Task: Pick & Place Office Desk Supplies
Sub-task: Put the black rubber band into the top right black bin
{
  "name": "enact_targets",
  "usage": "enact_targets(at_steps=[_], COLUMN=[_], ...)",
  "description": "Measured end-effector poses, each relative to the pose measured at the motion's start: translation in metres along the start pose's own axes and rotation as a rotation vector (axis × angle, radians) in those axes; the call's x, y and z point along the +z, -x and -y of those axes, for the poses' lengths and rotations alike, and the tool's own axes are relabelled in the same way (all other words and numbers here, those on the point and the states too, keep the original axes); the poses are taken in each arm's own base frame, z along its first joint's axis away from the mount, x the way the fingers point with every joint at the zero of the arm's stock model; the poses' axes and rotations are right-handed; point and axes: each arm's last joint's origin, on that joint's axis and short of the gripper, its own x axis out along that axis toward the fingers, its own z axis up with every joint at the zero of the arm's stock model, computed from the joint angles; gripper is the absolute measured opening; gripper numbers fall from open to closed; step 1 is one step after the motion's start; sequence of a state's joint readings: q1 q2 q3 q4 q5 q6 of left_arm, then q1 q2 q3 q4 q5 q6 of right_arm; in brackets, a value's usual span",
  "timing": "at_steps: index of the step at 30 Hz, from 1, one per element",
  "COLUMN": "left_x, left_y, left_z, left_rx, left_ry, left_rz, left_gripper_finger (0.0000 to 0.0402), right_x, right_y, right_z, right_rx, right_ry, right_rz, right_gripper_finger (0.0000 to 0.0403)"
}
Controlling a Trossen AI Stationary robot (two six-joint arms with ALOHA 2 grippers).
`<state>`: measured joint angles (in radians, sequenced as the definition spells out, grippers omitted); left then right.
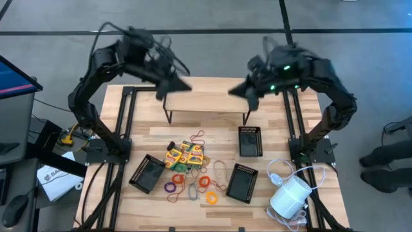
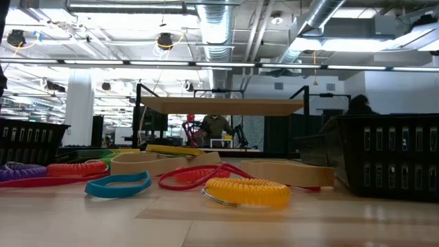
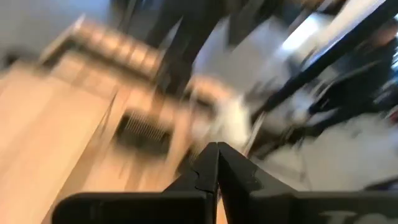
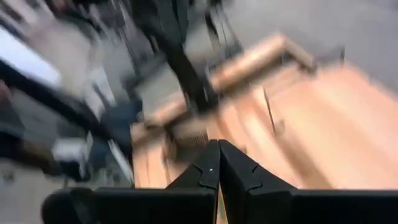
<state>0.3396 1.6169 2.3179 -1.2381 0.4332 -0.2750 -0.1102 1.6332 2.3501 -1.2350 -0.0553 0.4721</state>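
Jaws pressed together, empty, on left gripper (image 1: pixel 182 84) and right gripper (image 1: pixel 237 91), both raised above raised shelf (image 1: pixel 206 102). Crayon boxes (image 1: pixel 184 154) and elastic loops (image 1: pixel 201 183) lie clustered mid-table between mesh trays (image 1: pixel 147 174), likely awaiting sorting.

High cam looks straight down; low cam sits at tabletop level; both share coiled loops (image 1: pixel 207 182); wrist cams blurred.

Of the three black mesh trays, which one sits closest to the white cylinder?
The middle-right tray, lying tilted just left of the white cylinder; the others lie farther back and far left.
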Motion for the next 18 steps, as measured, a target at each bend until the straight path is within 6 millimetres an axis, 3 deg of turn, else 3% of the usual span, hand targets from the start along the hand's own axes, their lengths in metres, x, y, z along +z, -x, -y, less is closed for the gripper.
enact_targets(at_steps=[6, 8, 13, 18], left_x=[-0.045, -0.058, -0.100, -0.154], left_y=[-0.023, -0.032, -0.055, -0.070], left_z=[-0.018, -0.025, -0.034, -0.042], left_rx=[0.309, 0.359, 0.295, 0.140], left_ry=[0.038, 0.050, 0.114, 0.314], left_rz=[-0.363, -0.444, -0.518, -0.470], left_gripper_finger=[0.0000, 0.0000, 0.0001, 0.0001], right_x=[-0.036, -0.039, -0.053, -0.069], right_y=[-0.019, -0.033, -0.032, -0.037], right_z=[0.004, 0.001, -0.009, -0.015], right_rx=[-0.235, -0.307, -0.381, -0.461], right_ry=[0.043, 0.080, 0.142, 0.189], right_rz=[-0.329, -0.307, -0.304, -0.300], right_gripper_finger=[0.0000, 0.0000, 0.0000, 0.0000])
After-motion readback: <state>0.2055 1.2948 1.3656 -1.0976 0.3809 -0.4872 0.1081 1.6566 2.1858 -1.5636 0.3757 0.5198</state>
